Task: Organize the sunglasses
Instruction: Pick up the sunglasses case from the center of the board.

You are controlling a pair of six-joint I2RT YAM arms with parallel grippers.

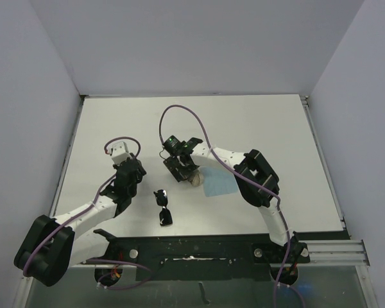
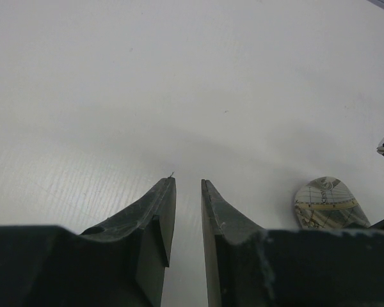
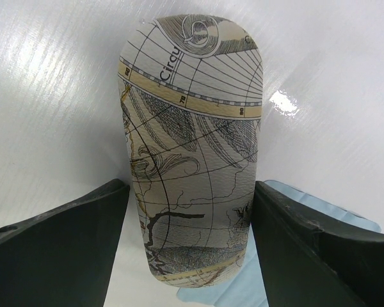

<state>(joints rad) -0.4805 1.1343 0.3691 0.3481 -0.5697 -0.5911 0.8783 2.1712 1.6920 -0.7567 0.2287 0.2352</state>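
The black-framed sunglasses (image 1: 163, 206) lie on the white table (image 1: 263, 128) between the two arms, with neither gripper touching them. They do not show in either wrist view. My right gripper (image 1: 186, 172) (image 3: 191, 192) stands open astride the map-patterned case (image 3: 192, 141) (image 1: 194, 179). Its right finger rests against the case and a thin strip of table shows at the left finger. My left gripper (image 2: 189, 185) (image 1: 132, 168) hovers left of the sunglasses. Its jaws stand a narrow gap apart with nothing between them.
A light blue cloth (image 1: 219, 185) (image 3: 307, 204) lies partly under the case's near end. The case (image 2: 326, 203) shows at the lower right of the left wrist view. Grey walls close in the table on three sides.
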